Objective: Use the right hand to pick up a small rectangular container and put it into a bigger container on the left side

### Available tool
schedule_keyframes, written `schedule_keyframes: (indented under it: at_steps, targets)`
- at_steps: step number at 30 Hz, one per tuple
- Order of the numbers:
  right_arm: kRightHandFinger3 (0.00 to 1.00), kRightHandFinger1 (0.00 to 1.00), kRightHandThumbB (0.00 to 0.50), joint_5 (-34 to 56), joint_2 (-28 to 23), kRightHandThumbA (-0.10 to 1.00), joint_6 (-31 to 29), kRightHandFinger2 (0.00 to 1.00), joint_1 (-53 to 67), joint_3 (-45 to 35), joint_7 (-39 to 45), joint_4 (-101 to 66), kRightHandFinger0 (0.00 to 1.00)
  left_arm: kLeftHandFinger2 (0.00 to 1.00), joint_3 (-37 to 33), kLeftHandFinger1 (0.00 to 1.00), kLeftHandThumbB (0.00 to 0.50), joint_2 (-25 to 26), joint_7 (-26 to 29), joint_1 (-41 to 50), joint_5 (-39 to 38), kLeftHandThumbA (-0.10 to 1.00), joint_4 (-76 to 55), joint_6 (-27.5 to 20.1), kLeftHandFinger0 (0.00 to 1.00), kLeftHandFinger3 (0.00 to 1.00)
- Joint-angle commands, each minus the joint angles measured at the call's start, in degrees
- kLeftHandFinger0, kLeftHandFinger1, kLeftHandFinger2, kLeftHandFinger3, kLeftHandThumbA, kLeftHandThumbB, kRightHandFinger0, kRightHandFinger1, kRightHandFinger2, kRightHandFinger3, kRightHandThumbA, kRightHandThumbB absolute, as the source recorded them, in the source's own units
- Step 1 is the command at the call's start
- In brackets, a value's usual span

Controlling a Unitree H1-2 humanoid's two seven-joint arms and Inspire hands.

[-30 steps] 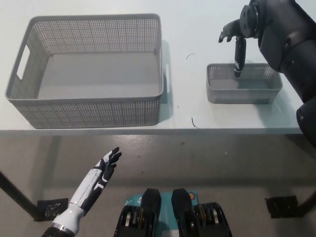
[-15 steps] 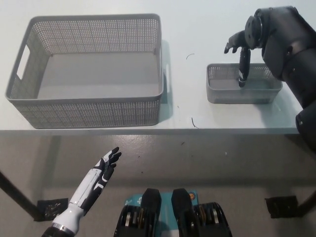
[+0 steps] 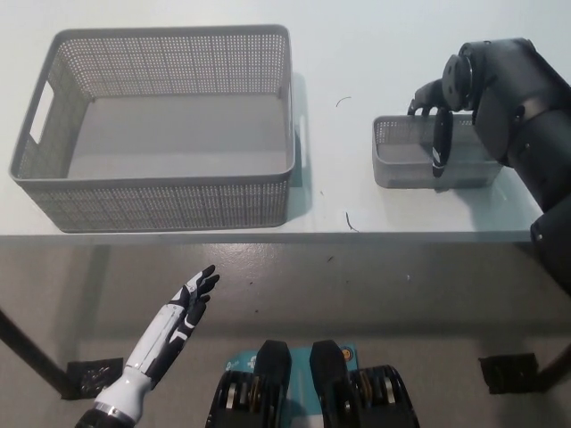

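The small grey mesh container stands on the white table at the right. My black right hand hangs over it, open. One long finger reaches down across the container's middle to its near wall, while the other fingers curl at the far rim. The container rests flat on the table. The bigger grey mesh container stands at the left with nothing in it. My white left hand rests open below the table's front edge, at the lower left.
The bigger container has handle slots in its side walls. A gap of bare table separates the two containers, with a few small dark specks on it. The table's front edge runs across the middle of the view, with floor below.
My right hand has come down and toward me over the small container, its long finger now reaching the near wall. Both containers and the left hand have stayed still.
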Motion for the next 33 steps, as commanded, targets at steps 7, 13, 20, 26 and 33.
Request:
schedule_keyframes:
  at_steps: [7,13,20,26,33]
  targets:
    - [1.00,1.00,0.410,0.22,1.08,1.00,0.18,1.00,-0.52,-0.90,-3.08,0.90,1.00,1.00,0.32,1.00,0.335,0.58,-0.74,-1.61,-0.44,1.00,-1.76,-0.61,1.00,1.00]
    - [1.00,1.00,0.437,-0.21,1.41,1.00,0.29,1.00,1.46,-0.73,-8.97,1.01,1.00,1.00,0.34,1.00,0.332,0.66,-0.64,-1.59,-0.30,1.00,-1.84,-0.95,1.00,1.00]
    - [1.00,1.00,0.250,-0.59,0.84,0.63,-0.14,1.00,3.78,-1.82,-25.71,0.42,1.00,1.00,0.39,1.00,0.326,0.84,-0.79,-2.16,-0.38,1.00,-1.82,-0.88,1.00,1.00]
    - [0.70,0.52,0.237,-1.09,-0.75,-0.10,-4.82,0.58,4.97,-2.18,-41.26,-0.39,0.48,1.00,0.44,1.00,0.317,1.13,-0.69,-2.62,-0.03,1.00,-1.48,-1.25,1.00,1.00]
    - [0.55,0.51,0.264,-0.22,-1.79,-0.10,-7.12,0.56,4.61,-3.06,-44.77,-0.73,0.45,1.00,0.42,1.00,0.319,1.07,-0.81,-2.64,-0.24,1.00,-1.35,-1.08,1.00,1.00]
